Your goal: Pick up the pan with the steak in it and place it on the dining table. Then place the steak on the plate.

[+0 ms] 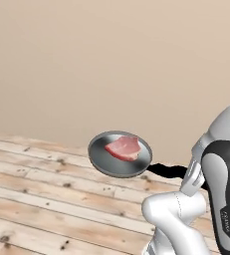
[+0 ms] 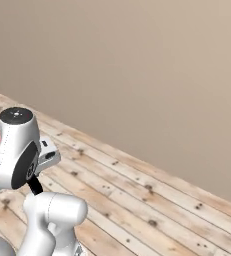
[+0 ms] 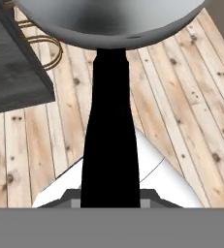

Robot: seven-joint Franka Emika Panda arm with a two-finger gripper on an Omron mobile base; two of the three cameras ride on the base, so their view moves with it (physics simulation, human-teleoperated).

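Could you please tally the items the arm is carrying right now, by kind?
Round shallow grey metal frying pan with a straight black handle: 1
Flat slab of raw pinkish-red steak, lying in the pan: 1
Total: 2

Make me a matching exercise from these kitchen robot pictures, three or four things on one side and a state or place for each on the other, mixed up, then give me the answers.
Things:
1. pan
2. steak
3. pan handle
4. floor

States or places:
A. black, clamped in the pincer
B. pale wooden planks, below everything
C. grey and round, held up in the air
D. pinkish-red, lying inside the pan

Right pairs: 1-C, 2-D, 3-A, 4-B
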